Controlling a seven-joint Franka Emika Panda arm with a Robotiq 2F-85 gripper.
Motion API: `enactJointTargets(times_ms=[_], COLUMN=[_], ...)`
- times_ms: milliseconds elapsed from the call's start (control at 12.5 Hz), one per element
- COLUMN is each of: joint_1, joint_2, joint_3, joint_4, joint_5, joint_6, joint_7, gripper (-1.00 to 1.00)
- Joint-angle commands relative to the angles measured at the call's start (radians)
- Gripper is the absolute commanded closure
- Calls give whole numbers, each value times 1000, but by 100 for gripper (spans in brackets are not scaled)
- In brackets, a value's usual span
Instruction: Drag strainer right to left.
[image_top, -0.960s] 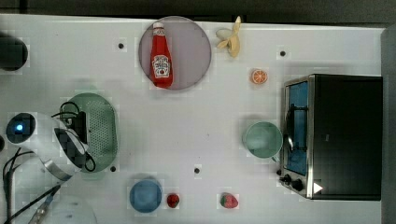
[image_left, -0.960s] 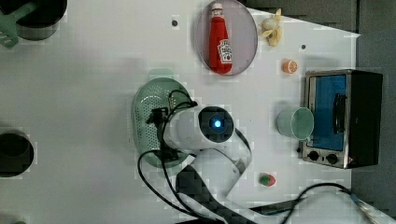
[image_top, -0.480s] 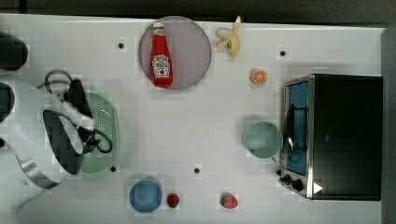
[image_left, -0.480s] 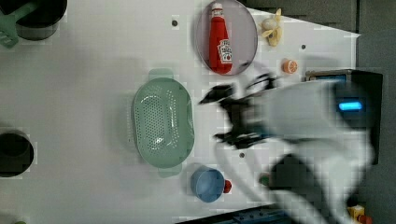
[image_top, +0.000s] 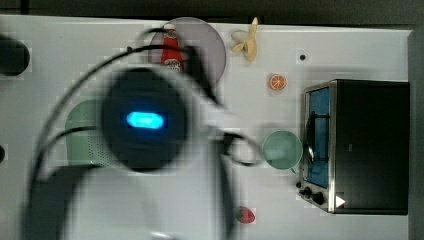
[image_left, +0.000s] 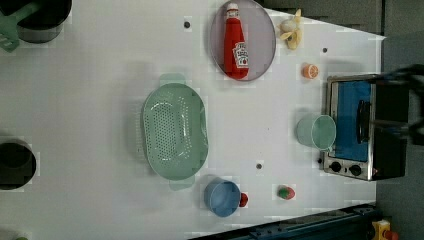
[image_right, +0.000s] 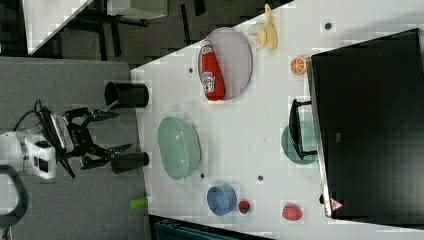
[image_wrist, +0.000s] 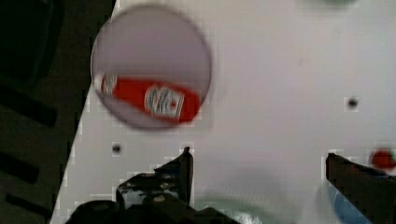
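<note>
My gripper hangs with its fingers spread wide and nothing between them, well clear of the table. The strainer sits apart from it on the white top, between the plate and blue cup.

I see the white desk bearing the mint strainer, a grey-lilac plate, a banana, an orange slice, a toaster oven, a green cup, a blue cup and a strawberry.
</note>
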Motion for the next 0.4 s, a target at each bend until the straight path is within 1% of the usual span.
enactJointTargets(times_ms=[80,240,400], joint_1=[-33,-34,-35], joint_2=[-7,-42,-60], joint_3=[-67,-132,-159], joint_4=[-41,-41,-41], joint_5=[-13,-36,-75], joint_6=[-77,-108,-123], joint_7=[-251,-358,-459], gripper=[-100,-100,-100])
